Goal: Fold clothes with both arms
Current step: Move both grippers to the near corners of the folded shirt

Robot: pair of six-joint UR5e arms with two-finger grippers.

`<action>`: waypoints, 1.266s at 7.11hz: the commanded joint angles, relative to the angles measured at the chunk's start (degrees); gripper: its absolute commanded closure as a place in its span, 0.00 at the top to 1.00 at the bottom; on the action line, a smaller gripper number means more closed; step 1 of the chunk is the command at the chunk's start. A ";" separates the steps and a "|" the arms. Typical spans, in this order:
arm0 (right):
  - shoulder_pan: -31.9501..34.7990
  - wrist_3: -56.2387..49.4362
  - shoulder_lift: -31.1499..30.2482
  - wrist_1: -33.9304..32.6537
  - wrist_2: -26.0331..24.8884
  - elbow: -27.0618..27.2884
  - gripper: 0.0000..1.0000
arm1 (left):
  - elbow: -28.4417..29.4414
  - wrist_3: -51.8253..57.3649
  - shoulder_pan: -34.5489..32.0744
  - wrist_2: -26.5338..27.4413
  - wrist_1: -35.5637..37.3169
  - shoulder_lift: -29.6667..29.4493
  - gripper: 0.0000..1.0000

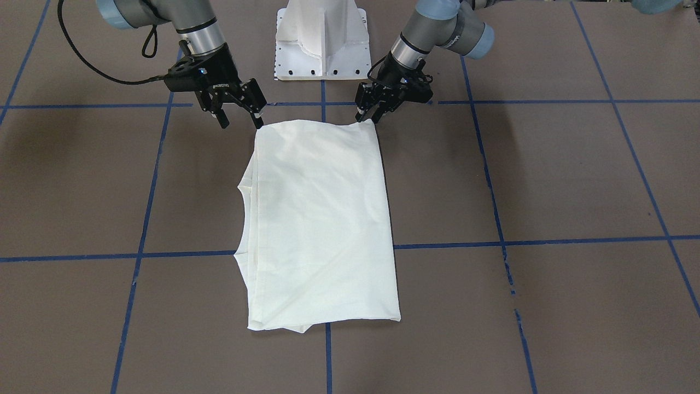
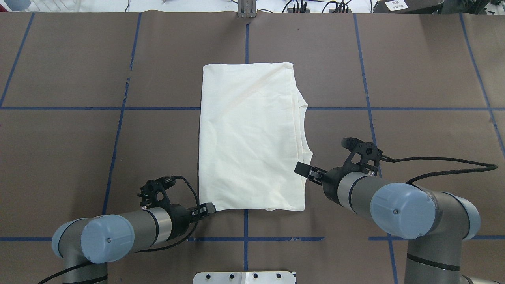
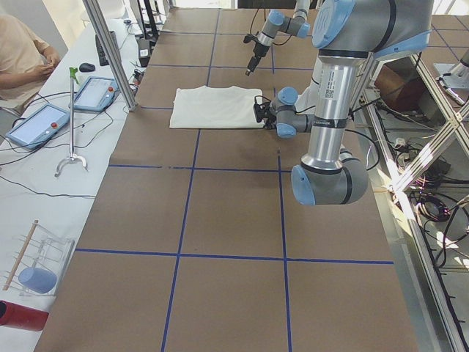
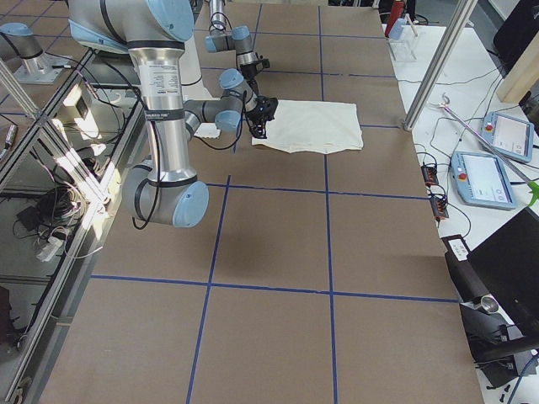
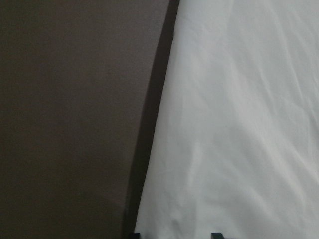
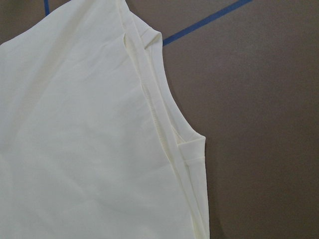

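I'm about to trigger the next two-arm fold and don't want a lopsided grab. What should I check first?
1. The shirt lies flat, folded into a rectangle: ok.
2. The left claw is at the shirt's near corner: ok.
3. The left claw grips cloth: not ok; its tips are at the fabric, but still part open.
4. The right claw is open: ok, jaws spread wide.
5. The right claw is down at the cloth: not ok; it hangs above the shirt's right edge.
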 commanded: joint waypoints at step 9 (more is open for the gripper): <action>-0.09 0.00 0.00 -0.07 -0.20 -0.08 1.00 | -0.33 0.04 -0.09 0.06 3.74 -0.72 0.37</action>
